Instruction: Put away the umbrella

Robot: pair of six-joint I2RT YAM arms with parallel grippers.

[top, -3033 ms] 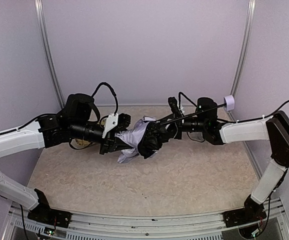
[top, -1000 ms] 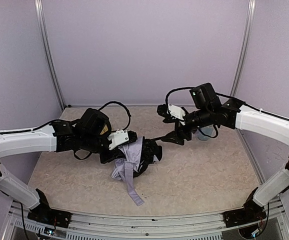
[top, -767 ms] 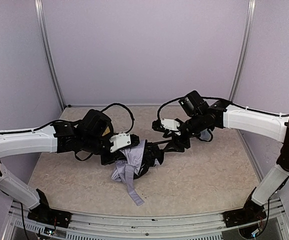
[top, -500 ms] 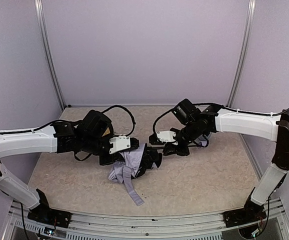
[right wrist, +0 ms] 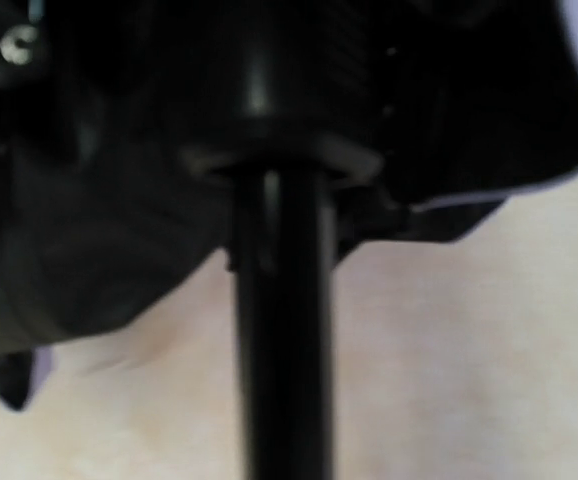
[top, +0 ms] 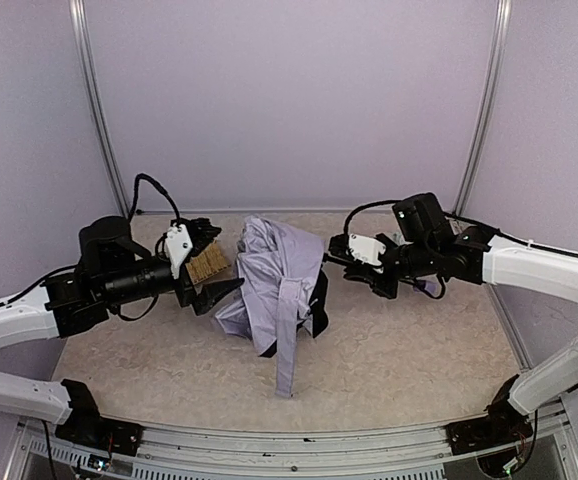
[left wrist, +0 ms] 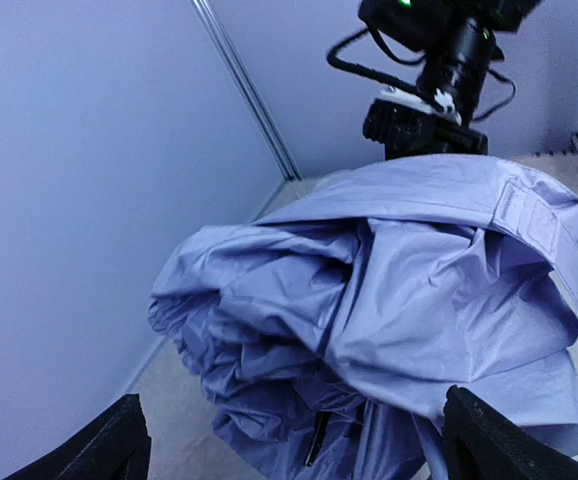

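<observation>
The umbrella's shaft is between the right claw's (top: 335, 254) fingertips.

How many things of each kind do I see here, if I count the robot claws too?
umbrella: 1
woven straw tray: 1
claws: 2, the left claw and the right claw
purple thing behind the right claw: 1
Total: 5

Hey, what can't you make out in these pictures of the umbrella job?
1. Right gripper grip: blurred in right wrist view, small and dark from above.
2. Umbrella ribs: covered by fabric in top and left wrist views.
3. Straw tray: top view, mostly behind left gripper.
</observation>
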